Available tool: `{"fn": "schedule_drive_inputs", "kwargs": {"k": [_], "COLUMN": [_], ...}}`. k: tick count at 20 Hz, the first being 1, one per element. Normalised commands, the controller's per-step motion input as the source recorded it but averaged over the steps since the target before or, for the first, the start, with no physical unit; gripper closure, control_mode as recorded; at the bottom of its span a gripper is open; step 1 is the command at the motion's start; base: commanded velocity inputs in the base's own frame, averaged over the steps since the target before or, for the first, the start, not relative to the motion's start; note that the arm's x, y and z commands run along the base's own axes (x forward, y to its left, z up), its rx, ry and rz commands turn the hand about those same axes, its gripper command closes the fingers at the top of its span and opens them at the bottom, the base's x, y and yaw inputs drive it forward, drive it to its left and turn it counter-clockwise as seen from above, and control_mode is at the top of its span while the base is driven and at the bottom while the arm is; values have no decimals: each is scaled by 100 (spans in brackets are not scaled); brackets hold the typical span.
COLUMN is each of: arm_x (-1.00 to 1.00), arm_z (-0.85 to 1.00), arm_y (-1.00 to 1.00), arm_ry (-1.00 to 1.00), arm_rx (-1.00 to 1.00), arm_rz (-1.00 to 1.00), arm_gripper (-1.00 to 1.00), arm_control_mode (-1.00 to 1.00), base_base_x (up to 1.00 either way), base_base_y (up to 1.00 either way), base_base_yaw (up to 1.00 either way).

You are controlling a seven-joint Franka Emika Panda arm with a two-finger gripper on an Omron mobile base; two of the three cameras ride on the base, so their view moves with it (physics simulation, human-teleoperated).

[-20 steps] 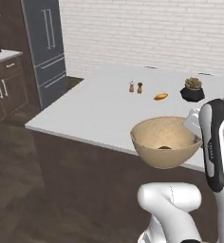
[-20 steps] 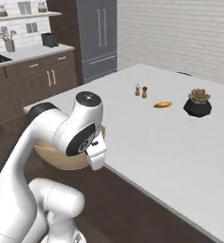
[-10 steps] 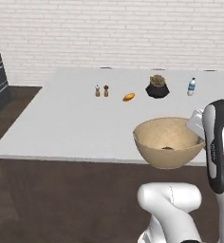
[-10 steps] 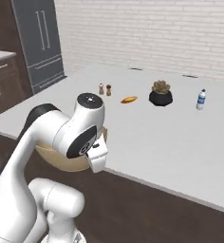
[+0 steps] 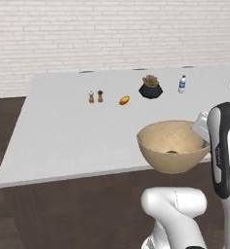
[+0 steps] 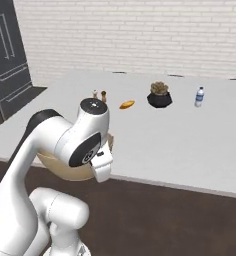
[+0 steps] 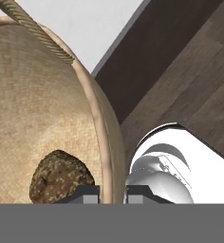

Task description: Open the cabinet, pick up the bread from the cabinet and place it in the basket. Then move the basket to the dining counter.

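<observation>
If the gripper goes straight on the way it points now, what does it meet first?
The gripper is shut on the basket rim, so the basket wall comes first; depth beyond is unclear.

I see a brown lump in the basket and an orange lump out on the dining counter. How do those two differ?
The bread is dark, speckled golden-brown and lumpy; the orange piece is smoother, brighter and elongated. The bread lies inside the basket, which the hand holds by its rim at the near edge of the dining counter; the orange piece lies bare on the counter, farther back beside the shakers. Both are small, far smaller than the basket.
</observation>
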Motion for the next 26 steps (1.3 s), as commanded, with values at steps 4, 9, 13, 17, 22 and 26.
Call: {"fn": "schedule_drive_inputs", "kwargs": {"k": [4, 9, 13, 17, 22, 26], "arm_x": [0, 0, 0, 0, 0, 0], "arm_z": [0, 0, 0, 0, 0, 0], "arm_y": [0, 0, 0, 0, 0, 0], "arm_ry": [0, 0, 0, 0, 0, 0], "arm_rx": [0, 0, 0, 0, 0, 0], "arm_rz": [0, 0, 0, 0, 0, 0], "arm_gripper": [100, 100, 100, 100, 100, 100], "arm_control_mode": [100, 100, 100, 100, 100, 100], "base_base_x": [20, 17, 33, 43, 43, 36], "base_base_y": [76, 70, 53, 9, 0, 1], "base_base_yaw": [-29, -5, 15, 13, 0, 0]}}
